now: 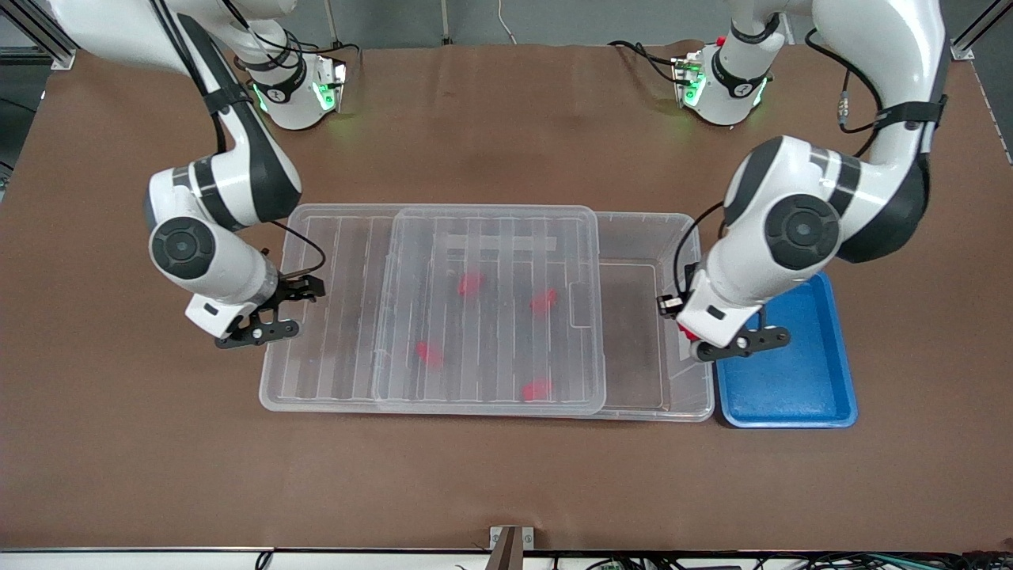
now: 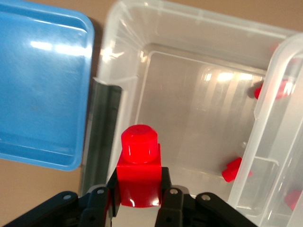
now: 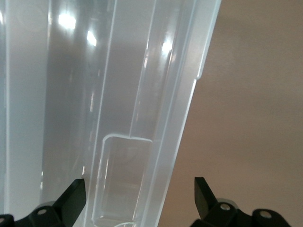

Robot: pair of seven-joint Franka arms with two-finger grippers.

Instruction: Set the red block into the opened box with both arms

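**Left jaws clamped on block at box rim, right jaws wide at lid edge**

Jaws of the left gripper (image 2: 137, 201) are clamped on the red block (image 2: 138, 165), stud end pointing out from the fingers. It hangs over the box (image 1: 687, 237) at the rim by the black handle strip (image 2: 99, 142), on the end next to the blue tray (image 1: 799, 388). Likely reason: that end is uncovered, so the block can drop straight in.

Jaws of the right gripper (image 3: 139, 198) stand wide apart, holding nothing, straddling the edge of the lid (image 1: 332, 317) at the right arm's end of the worktop (image 1: 506, 491). The lid sits slid toward that end, overhanging the box, which leaves the gap open. The right arm looks placed to hold or steady the lid; whether it touches it I can't tell.

Counts:
- arms: 2
- box: 1, lid: 1
- blue tray: 1, nothing seen in it
- red blocks: 5 in all, 1 held, 4 other blocks (image 1: 471, 283) lying in the box, seen through the lid

Block not yet released.
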